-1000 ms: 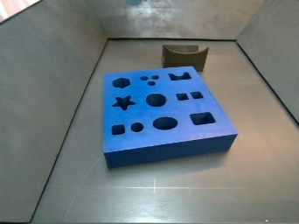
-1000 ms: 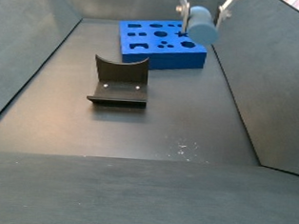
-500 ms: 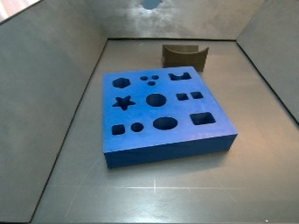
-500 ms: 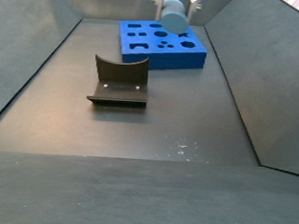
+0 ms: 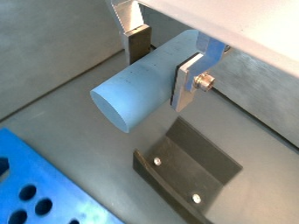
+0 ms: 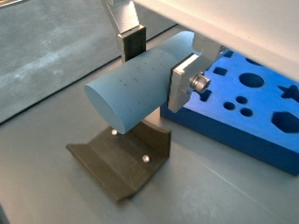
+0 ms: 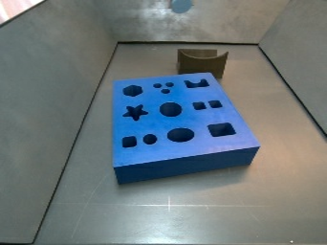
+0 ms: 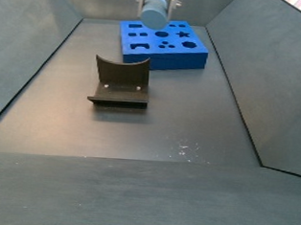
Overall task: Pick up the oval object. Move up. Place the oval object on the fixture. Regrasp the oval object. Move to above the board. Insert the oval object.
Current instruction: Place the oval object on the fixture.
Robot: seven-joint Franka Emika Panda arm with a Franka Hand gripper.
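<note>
Pale blue-grey and smooth, the oval object [image 5: 142, 80] sits between the two silver fingers [image 5: 190, 80] of the gripper [image 5: 162, 63], and I see in both wrist views that the plates are pressed on its sides, one on each side, so the fingers are clamped on it. The peg lies across the fingers, with its flat oval end face turned toward the camera in a wrist view [image 6: 105, 103]. It touches nothing else; it is carried in the air.

Under the gripper, on the dark grey floor [image 5: 70, 61], I see the fixture [image 5: 193, 171], a dark olive-brown bracket with a base plate and small pale screw heads. It is well below the oval object and not in contact with it. In a wrist view the fixture [image 6: 122, 161] stands near the board [image 6: 251, 105], with a strip of floor between them.

The board is a thick bright blue slab with many shaped holes. In a side view [image 7: 179, 127] I can count a hexagon, a star, circles and squares in its top face, and every hole I can see there is open. The fixture [image 7: 202, 60] stands behind it, close to the back wall.

In a side view the gripper [image 8: 156, 4] is high at the top edge of the picture, with the oval object [image 8: 153, 12] in it, hanging above the floor near the board [image 8: 164, 44]. In that view the fixture [image 8: 119, 82] is lower and nearer to the camera. In the side view that looks over the board from the front, only the round pale end of the oval object [image 7: 181, 6] shows at the top edge, and the fingers I cannot see there.
</note>
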